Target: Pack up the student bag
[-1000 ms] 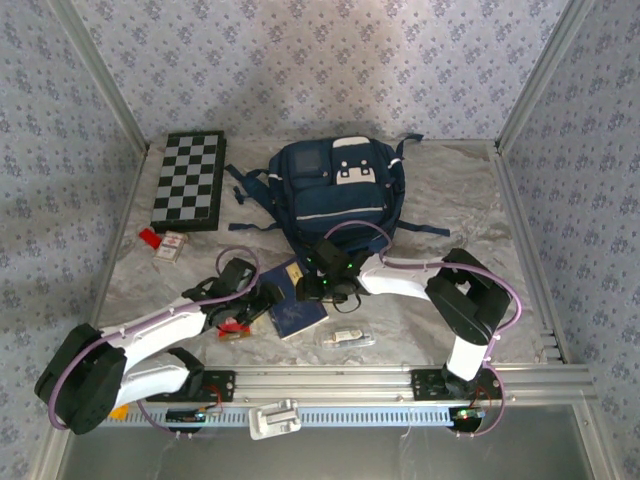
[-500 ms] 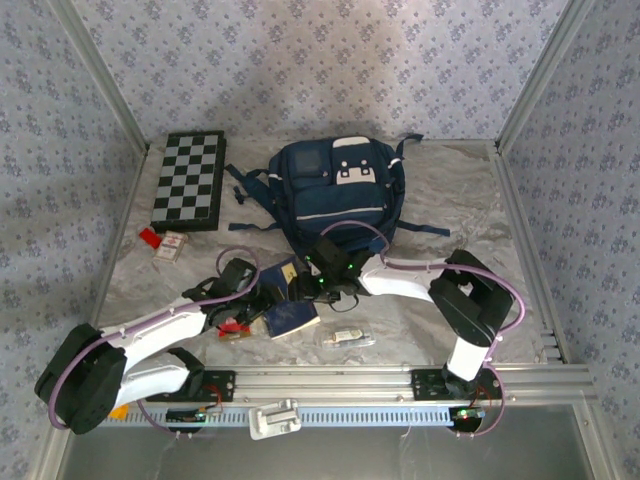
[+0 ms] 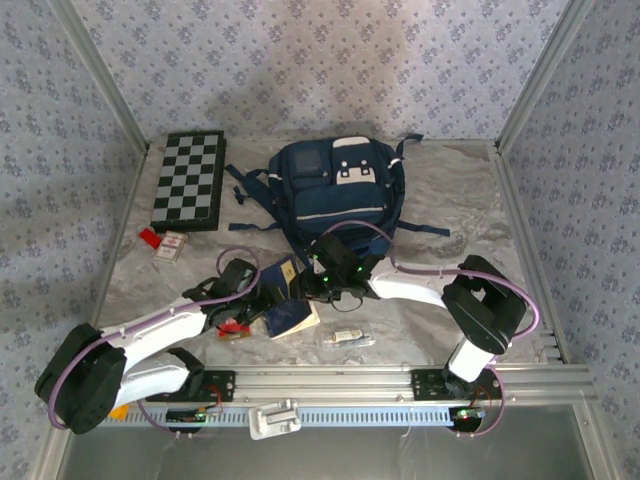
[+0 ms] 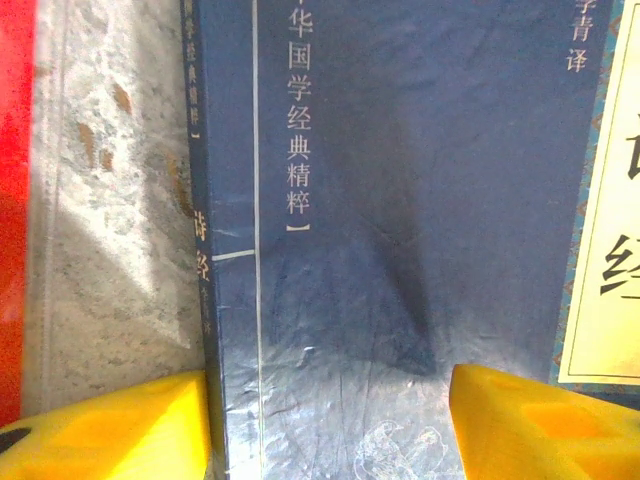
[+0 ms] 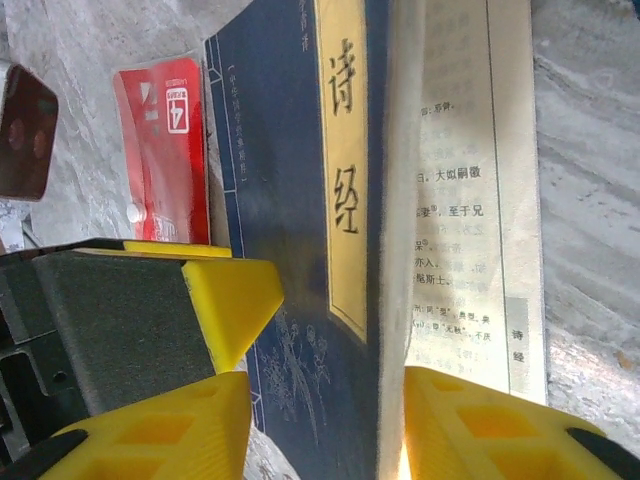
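Note:
The student bag [image 3: 338, 188], navy with white panels, lies flat at the back centre of the table. In front of it a dark blue book [image 3: 287, 312] with a yellow title strip lies between the two arms, its cover and some pages lifted. My right gripper [image 5: 325, 400] straddles the book's [image 5: 290, 200] raised cover and pages. One finger touches the printed page side, and a gap shows at the cover side, so it is open. My left gripper [image 4: 330, 400] is open over the book's [image 4: 400, 200] cover. One finger sits beyond the spine and one above the cover.
A folded chessboard [image 3: 188, 180] lies at the back left, with a small card box [image 3: 173, 246] and a red piece [image 3: 149, 237] in front of it. A red packet [image 5: 165, 150] lies beside the book. A clear-wrapped item [image 3: 348, 338] rests near the front rail.
The book has slid left and its cover and upper pages have been lifted. My right gripper has followed it and narrowed its jaws around the raised edge. The left gripper has hardly moved.

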`<state>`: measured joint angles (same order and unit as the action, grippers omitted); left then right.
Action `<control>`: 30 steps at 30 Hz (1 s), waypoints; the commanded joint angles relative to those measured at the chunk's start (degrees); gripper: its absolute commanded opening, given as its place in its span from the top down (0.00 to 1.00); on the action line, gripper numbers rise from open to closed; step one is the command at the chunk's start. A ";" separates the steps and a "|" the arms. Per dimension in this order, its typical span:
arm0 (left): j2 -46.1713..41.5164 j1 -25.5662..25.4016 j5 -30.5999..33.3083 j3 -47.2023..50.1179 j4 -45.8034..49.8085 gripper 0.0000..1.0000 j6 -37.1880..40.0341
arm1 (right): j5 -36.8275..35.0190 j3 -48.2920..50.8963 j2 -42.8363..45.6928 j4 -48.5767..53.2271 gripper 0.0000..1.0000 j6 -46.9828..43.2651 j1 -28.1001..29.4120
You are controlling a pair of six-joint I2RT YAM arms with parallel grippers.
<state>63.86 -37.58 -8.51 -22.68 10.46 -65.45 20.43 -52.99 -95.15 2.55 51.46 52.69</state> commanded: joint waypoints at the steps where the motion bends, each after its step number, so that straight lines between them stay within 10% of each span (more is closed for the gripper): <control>1: 0.05 -0.56 0.70 -1.06 -1.15 0.38 1.11 | 0.43 0.94 0.23 -0.46 0.59 0.32 0.21; 30: 0.52 -0.58 1.61 -1.58 -0.02 0.37 2.00 | -1.41 2.01 2.63 1.11 0.82 -0.80 0.48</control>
<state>63.83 -37.89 -8.05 -22.83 10.72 -64.88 19.75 -51.03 -91.92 2.37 51.33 52.90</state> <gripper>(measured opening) 0.626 0.202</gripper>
